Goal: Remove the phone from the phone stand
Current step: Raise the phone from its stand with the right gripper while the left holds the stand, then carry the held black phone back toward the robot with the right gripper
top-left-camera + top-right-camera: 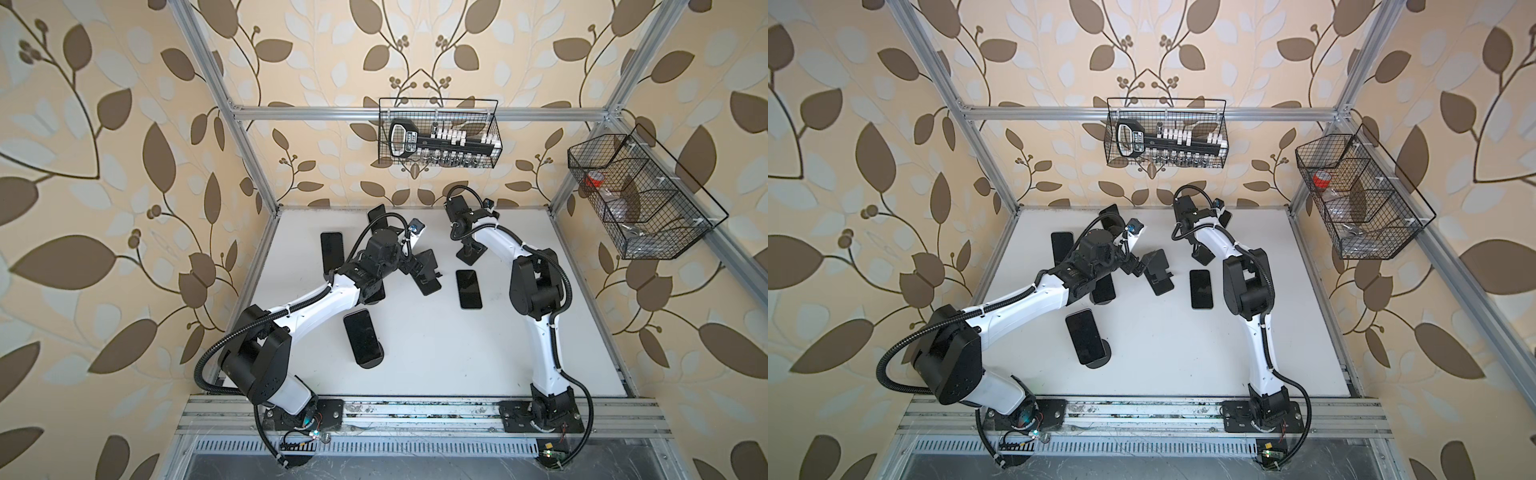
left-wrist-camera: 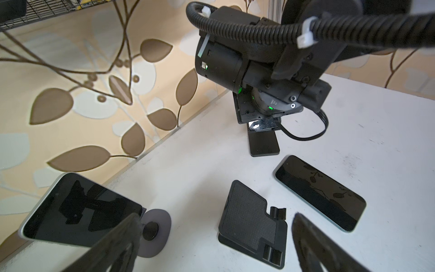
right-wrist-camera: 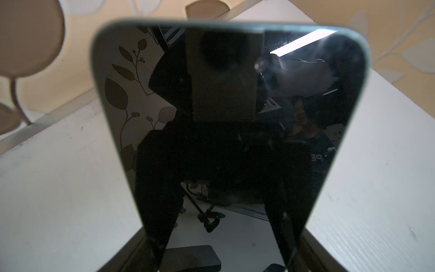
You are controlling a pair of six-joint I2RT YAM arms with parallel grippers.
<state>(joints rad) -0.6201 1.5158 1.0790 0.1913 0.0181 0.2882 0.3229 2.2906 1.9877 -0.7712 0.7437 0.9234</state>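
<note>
While the right arm lay stretched toward the back of the white surface (image 1: 436, 365), the right gripper (image 3: 219, 232) sat at the near end of a black-screened, pale-edged smartphone (image 3: 223, 106), which filled the right wrist view. Its dark jaws stood one at each side edge of that phone. I could not tell whether they pressed on it or kept a small gap. The phone was propped up and tilted back on a black phone stand with a flat rectangular base (image 1: 471, 252), near the back edge and right of centre in both top views. That base also showed in the left wrist view, under the right arm's wrist.

Over the middle of the surface hovered the left gripper (image 2: 215, 217), jaws spread wide with nothing between them. Just below it stood an empty black folding stand with a textured plate (image 2: 251, 223). Near that, a second dark-screened phone lay flat (image 1: 468, 289) on the surface, between the two arms.

More phones were on the left side:
- A black phone tilted on a round-based stand (image 1: 363, 336) at the front.
- An upright black phone at the far left (image 1: 331, 249).
- Another black phone at the back (image 1: 376, 212), partly hidden by the left arm.

A black wire basket on the back rail (image 1: 438, 99) held a black-and-white tool rack (image 1: 440, 141). A second black wire basket on the right-hand rail (image 1: 660, 245) had dividers and a small red item (image 1: 595, 179) in its far compartment. The rest of its contents were too unclear to name.
</note>
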